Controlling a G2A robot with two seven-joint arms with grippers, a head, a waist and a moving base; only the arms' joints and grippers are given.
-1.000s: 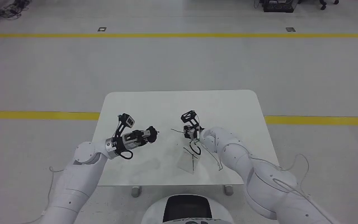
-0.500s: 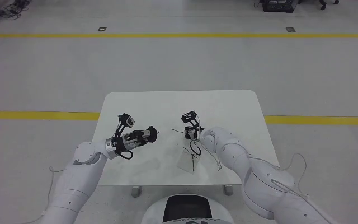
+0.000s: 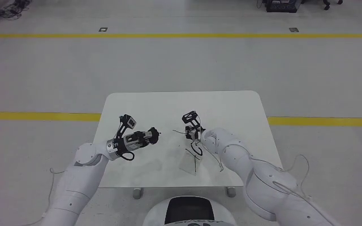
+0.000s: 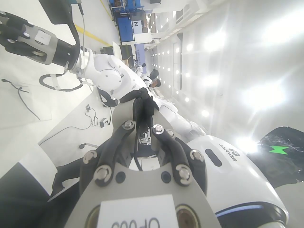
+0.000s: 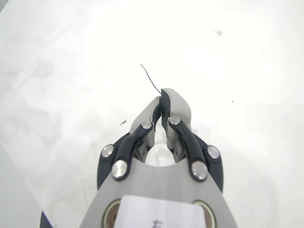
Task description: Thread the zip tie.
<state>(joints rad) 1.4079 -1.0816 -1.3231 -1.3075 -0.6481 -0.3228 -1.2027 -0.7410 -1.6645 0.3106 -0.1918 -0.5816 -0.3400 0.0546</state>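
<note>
Since a second ago: right pincer (image 5: 161,97) edged a trace toward the left pincer (image 3: 156,135); left arm held its place. Right pincer is clamped on the zip tie (image 5: 148,75), thin black tail poking out past its tips, low over the table (image 3: 226,104). Right forearm angles in from the near edge. Left pincer is raised, tips pressed together and aimed at the right pincer, with a gap between. A second tie (image 4: 21,90) lies on a clear sheet (image 4: 14,115) near the right pincer, on the robot's side.
</note>
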